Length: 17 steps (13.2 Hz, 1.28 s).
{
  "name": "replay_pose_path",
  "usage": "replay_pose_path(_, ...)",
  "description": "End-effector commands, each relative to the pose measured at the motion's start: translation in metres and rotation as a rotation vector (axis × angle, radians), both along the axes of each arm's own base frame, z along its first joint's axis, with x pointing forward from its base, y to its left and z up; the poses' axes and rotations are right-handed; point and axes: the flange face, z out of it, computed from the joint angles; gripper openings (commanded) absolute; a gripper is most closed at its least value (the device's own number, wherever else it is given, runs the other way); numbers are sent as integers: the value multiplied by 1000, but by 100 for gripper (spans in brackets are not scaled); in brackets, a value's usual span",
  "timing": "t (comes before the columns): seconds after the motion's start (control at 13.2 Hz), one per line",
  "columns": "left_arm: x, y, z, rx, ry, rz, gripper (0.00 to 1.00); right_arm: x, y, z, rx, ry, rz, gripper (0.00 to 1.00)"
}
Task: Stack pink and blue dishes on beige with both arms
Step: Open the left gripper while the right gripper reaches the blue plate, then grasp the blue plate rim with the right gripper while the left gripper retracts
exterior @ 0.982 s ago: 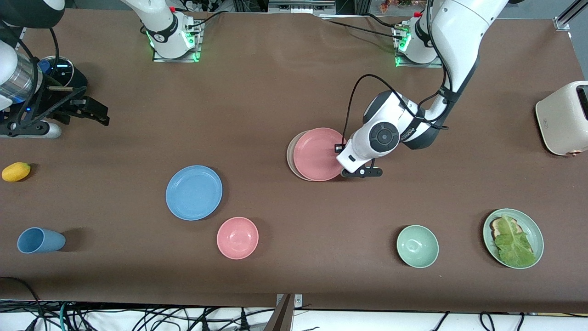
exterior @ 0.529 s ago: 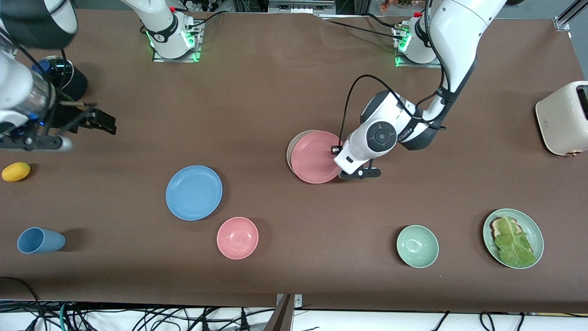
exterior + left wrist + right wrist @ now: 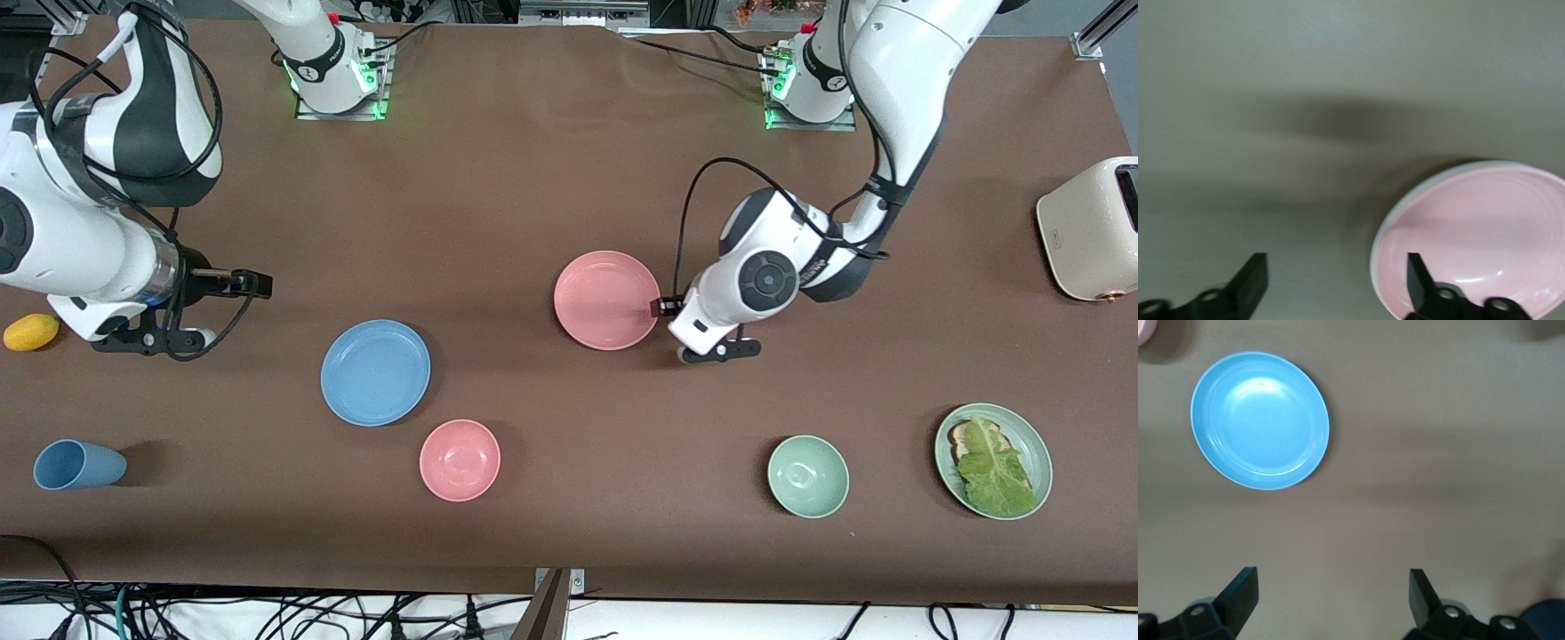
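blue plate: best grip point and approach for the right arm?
Take the blue plate by its low rim: it lies flat and upright on the table, too wide to span, so one finger likely goes inside the rim and one outside. Come from above at the edge toward the right arm's end, where the right end effector, open, is over bare table; the pink bowl crowds the edge nearer the camera.
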Motion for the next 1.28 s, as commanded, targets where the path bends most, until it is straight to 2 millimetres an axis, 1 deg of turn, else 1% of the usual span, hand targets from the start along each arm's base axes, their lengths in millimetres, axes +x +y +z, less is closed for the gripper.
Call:
replay_pose_path(0.0,17,48,26,39,-5,48,100,26,7,-31,18,-58,30,100)
replay_pose_path(0.08,24,70,28,36,-2,55,100,36,11,-54,16,-74,33,100)
replay_pose_path(0.15,30,88,34,30,-14,58,100,46,21,-81,28,-101,29,100)
replay_pose_path(0.23,36,110,34,29,-12,77,100,56,35,-110,49,-130,35,99)
replay_pose_path(0.3,40,131,34,31,-3,90,100,65,40,-137,52,-161,40,99)
replay_pose_path(0.38,43,152,32,51,3,98,100,70,42,-157,51,-175,46,99)
replay_pose_path(0.53,50,198,38,118,-23,83,100,70,42,-182,48,-168,57,98)
replay_pose_path(0.6,53,214,39,116,-27,89,100,68,40,-188,48,-157,54,95)
replay_pose_path(0.68,55,235,40,107,-28,82,100,63,40,-198,45,-137,55,94)
replay_pose_path(0.76,59,253,47,98,-27,62,100,59,38,-207,44,-124,51,92)
replay_pose_path(0.83,62,264,58,94,-11,37,100,55,33,-214,42,-115,44,91)
replay_pose_path(0.98,69,288,83,87,13,12,100,50,27,-227,40,-93,55,84)
replay_pose_path(1.06,70,296,86,78,15,-12,100,49,22,-237,39,-84,56,83)
replay_pose_path(1.13,69,311,95,89,13,-18,100,44,20,-248,37,-78,55,81)
replay_pose_path(1.21,64,313,112,102,10,-39,100,38,20,-259,38,-87,56,81)
